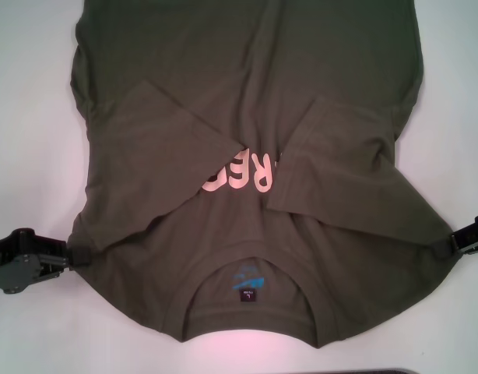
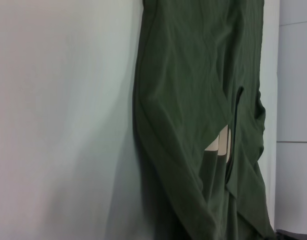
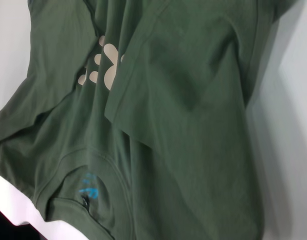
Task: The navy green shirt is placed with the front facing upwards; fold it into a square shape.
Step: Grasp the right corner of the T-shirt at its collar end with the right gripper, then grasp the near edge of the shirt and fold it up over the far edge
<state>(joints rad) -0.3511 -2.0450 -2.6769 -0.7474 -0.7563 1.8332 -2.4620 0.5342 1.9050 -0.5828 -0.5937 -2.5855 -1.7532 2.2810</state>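
The navy green shirt (image 1: 247,93) lies front up on the white table (image 1: 29,117), collar nearest me. Both short sleeves are folded inward over the chest and cover part of the pale pink lettering (image 1: 239,179). The blue neck label (image 1: 247,280) shows inside the collar. My left gripper (image 1: 74,255) is at the shirt's left shoulder edge, shut on the fabric. My right gripper (image 1: 445,245) is at the right shoulder edge, still closing. The left wrist view shows the shirt (image 2: 193,100) with a bit of lettering (image 2: 221,145). The right wrist view shows the shirt (image 3: 193,125), lettering (image 3: 106,65) and label (image 3: 88,187).
Bare white table surrounds the shirt on the left and right sides. A dark strip (image 1: 395,371) runs along the table's near edge. Pale wall panels (image 2: 293,100) show beyond the shirt in the left wrist view.
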